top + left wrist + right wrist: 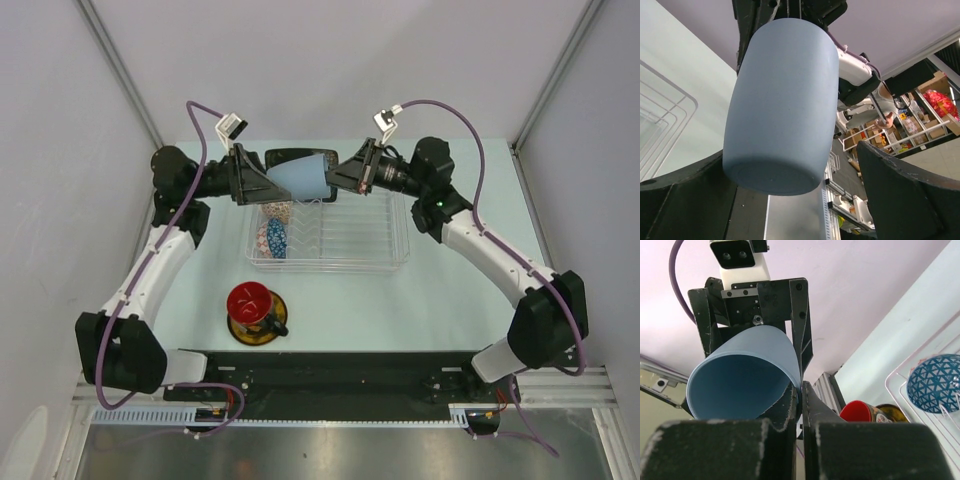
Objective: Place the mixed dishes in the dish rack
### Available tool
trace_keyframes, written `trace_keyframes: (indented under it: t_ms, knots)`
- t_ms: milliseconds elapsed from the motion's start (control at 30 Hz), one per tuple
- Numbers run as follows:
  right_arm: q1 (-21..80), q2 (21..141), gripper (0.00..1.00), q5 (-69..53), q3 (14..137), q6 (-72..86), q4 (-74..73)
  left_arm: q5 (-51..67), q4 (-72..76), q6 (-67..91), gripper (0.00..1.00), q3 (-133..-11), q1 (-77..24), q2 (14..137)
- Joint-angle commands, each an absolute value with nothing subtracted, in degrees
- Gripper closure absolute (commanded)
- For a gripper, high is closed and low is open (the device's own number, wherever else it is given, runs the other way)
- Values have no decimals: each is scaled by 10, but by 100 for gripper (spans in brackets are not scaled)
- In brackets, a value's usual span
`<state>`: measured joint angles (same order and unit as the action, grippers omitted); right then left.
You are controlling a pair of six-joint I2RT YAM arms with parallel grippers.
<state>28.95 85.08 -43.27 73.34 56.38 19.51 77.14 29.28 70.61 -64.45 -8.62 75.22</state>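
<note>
A plain light-blue cup (303, 177) hangs on its side above the far edge of the white wire dish rack (370, 240). My right gripper (338, 180) is shut on the cup's rim (790, 365), one finger inside and one outside. My left gripper (272, 183) is open, its jaws either side of the cup's base (775, 172), with a gap on the right. A blue net-patterned bowl (277, 238) and a beige patterned bowl (278, 212) stand in the rack's left end. The red mug (249, 301) sits on the yellow dark-rimmed saucer (268, 327) in front of the rack. The black square plate shows behind the cup at the rack's far edge.
The black square plate shows behind the cup at the far edge. The rack's right slots (360, 225) hold nothing. White walls stand close on the left and right. The black base rail (330, 375) runs along the near edge.
</note>
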Motion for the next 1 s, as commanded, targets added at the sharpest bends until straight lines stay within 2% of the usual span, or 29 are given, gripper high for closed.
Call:
trace_keyframes:
  t_ms: [0,367,467,500,567,600,667,700,733,767,800,833,900,933,967]
  knots:
    - [306,874,100,-436,741,603,282,785,344,737,0,-649,-91,754]
    - [329,894,100,-430,737,592,275,776,348,733,1,-651,-90,759]
    - [330,896,100,-430,736,592,273,776,347,732,19,-653,-90,762]
    - [330,897,100,-429,735,591,272,777,346,733,36,-654,-89,763]
    - [330,898,100,-426,734,589,267,778,335,725,53,-656,-90,764]
    - [329,897,100,-425,734,588,265,778,328,720,71,-661,-90,765]
    - [327,896,98,-427,732,584,259,777,269,681,87,-671,-89,765]
    - [320,895,93,-429,733,581,255,776,240,660,100,-690,-88,766]
    - [316,888,88,-429,732,567,231,773,169,608,100,-701,-89,767]
    - [308,882,69,-428,733,559,215,770,128,576,100,-730,-88,769]
    - [290,875,61,-427,732,544,166,766,88,512,100,-747,-88,773]
    - [277,858,45,-425,732,530,136,749,5,476,100,-764,-88,774]
    - [223,835,27,-410,732,477,31,721,-108,351,100,-838,-88,790]
    - [202,824,15,-403,732,463,3,695,-216,311,100,-867,-89,799]
    - [180,795,11,-398,731,440,-40,646,-266,273,100,-928,-91,813]
